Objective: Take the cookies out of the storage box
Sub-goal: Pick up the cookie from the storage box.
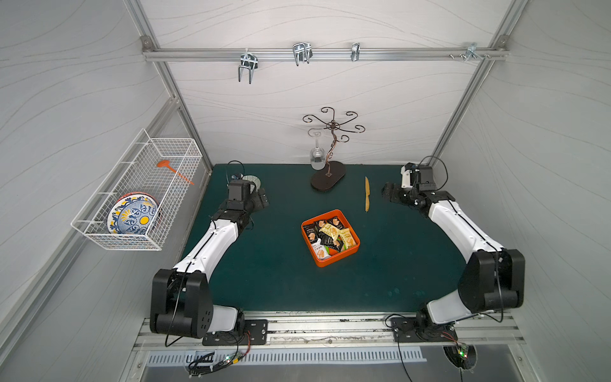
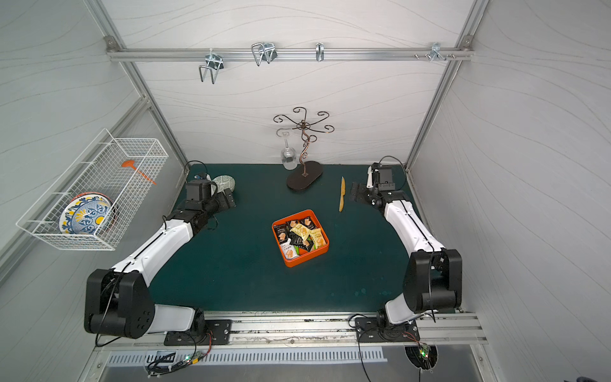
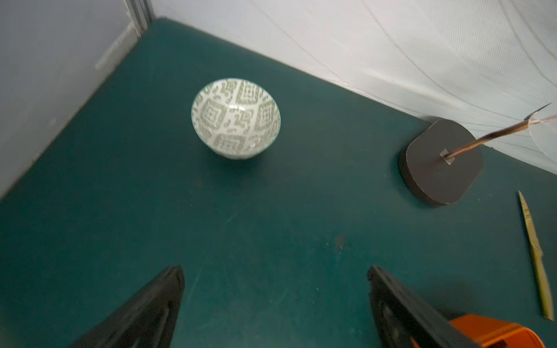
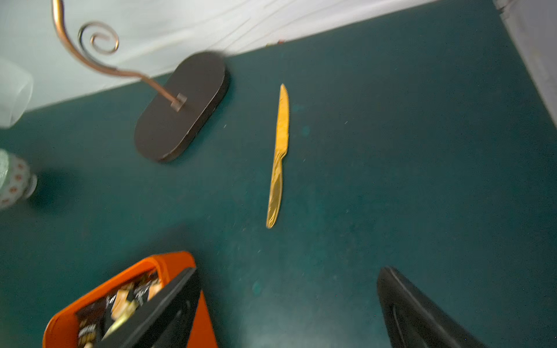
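Carrying the storage box (image 1: 334, 262), a teal mat (image 1: 281, 281) meets white walls (image 1: 297, 92).

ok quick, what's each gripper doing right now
left gripper: open, holding nothing
right gripper: open, holding nothing

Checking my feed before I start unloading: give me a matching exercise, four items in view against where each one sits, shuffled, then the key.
Items
1. cookies
2. wine glass
3. gold knife
4. blue-and-yellow plate

Places
A. in the white wire basket on the side wall
B. lying flat on the green mat
C. hanging upside down from the scrolled metal stand
D. inside the orange storage box

Pairs: 1-D, 2-C, 3-B, 4-A
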Controlling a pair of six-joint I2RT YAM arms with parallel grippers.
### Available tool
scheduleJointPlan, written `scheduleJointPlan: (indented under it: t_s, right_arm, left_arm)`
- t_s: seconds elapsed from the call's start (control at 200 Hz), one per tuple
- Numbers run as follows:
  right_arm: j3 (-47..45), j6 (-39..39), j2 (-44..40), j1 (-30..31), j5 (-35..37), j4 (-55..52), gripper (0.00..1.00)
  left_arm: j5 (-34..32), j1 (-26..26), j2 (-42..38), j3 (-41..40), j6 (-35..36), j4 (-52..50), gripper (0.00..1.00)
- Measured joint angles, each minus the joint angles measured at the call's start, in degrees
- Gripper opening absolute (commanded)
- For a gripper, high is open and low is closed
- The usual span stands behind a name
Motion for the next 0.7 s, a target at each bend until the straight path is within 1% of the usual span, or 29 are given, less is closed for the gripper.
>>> scheduleJointPlan:
  t_s: [0.095, 0.17, 0.275, 0.35, 0.485, 0.52, 0.55, 0.7]
  right_arm:
    - [2.80, -0.76, 0.00, 4.35, -2.34, -7.45, 0.90]
    - [4.66, -1.88, 0.02, 7.54, -4.79, -12.66, 0.86]
    - [7.58, -3.63, 0.46, 11.96, -8.26, -19.08, 0.81]
    - [9.60, -5.22, 1.51, 15.17, -9.90, -22.29, 0.73]
    - [12.28, -9.07, 4.74, 20.35, -10.78, -25.79, 0.72]
    - [12.92, -10.21, 5.92, 21.40, -10.99, -26.47, 0.69]
    - [13.40, -11.13, 6.99, 22.03, -11.13, -26.88, 0.67]
    - [14.80, -14.99, 12.04, 23.39, -11.10, -27.30, 0.66]
  left_arm:
    - [2.67, -0.66, -0.72, -0.24, -4.37, -5.31, 0.99]
    - [5.62, -0.90, -2.19, -0.68, -6.38, -8.94, 0.99]
    - [9.22, -1.03, -4.50, -0.87, -7.54, -13.55, 0.99]
    - [11.17, -1.11, -6.10, -0.87, -7.74, -16.65, 0.99]
    - [13.94, -2.29, -8.68, -2.01, -8.81, -19.89, 0.99]
    - [14.73, -2.93, -9.14, -2.54, -9.18, -20.46, 0.99]
    - [15.54, -3.41, -9.35, -3.02, -9.70, -20.94, 0.99]
    - [18.53, -4.35, -9.33, -5.01, -11.72, -23.80, 0.99]
